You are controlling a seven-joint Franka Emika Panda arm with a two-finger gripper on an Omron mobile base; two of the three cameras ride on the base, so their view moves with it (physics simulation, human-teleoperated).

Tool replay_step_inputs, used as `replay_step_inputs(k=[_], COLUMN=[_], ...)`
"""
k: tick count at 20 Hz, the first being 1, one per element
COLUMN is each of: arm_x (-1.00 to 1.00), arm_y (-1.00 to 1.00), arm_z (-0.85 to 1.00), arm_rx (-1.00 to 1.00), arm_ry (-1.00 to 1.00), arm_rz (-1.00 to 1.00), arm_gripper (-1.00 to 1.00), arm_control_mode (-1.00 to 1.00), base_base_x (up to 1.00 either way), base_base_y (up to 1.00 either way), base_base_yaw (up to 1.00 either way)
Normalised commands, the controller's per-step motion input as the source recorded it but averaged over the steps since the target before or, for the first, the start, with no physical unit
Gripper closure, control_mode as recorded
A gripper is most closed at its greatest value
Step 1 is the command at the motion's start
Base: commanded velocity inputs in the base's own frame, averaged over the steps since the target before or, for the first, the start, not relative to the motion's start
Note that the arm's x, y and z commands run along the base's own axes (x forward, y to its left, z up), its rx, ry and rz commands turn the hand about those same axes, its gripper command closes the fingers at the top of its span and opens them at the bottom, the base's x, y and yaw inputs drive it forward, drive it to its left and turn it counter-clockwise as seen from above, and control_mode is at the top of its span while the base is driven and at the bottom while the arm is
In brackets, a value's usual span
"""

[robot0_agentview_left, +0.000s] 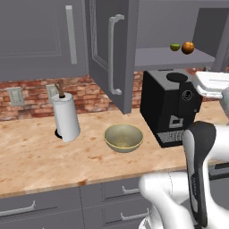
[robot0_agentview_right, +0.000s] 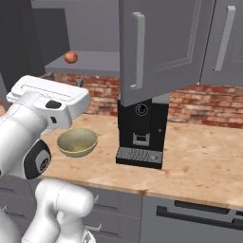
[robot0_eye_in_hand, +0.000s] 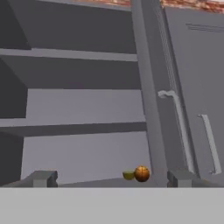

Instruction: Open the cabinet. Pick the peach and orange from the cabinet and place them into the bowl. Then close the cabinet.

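Both doors of the grey cabinet stand swung out, baring its shelf. On that shelf sits the orange, beside a small green fruit. The pink-red peach rests on the shelf too. Down on the counter lies the olive-tan bowl with nothing in it. My gripper is open and holds nothing; it faces into the cabinet from a distance, with the orange just right of its midline. The white hand hovers above the counter.
A black coffee machine stands under the cabinet, right of the bowl. To the bowl's left is a paper-towel roll. The open left door juts out over the counter. Drawers run below the counter edge.
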Motion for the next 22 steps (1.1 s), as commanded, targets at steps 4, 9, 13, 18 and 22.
replay_step_inputs(k=[4,9,13,18,22], arm_x=[0.23,0.53,0.76,0.87,0.91], arm_y=[0.21,0.00,0.00,0.00,-0.06], arm_z=[0.20,0.00,0.00,0.00,0.00], arm_rx=[-0.05,0.00,0.00,0.00,0.00], arm_ry=[-0.03,0.13,0.30,0.22,0.19], arm_rz=[0.00,-0.04,-0.24,-0.13,-0.10], arm_gripper=[-1.00,-1.00,-1.00,-1.00,-1.00], arm_control_mode=[-1.00,-1.00,-1.00,-1.00,-1.00], base_base_x=[0.00,0.00,0.00,0.00,0.00], base_base_y=[0.00,0.00,0.00,0.00,0.00], base_base_yaw=[0.00,0.00,0.00,0.00,0.00])
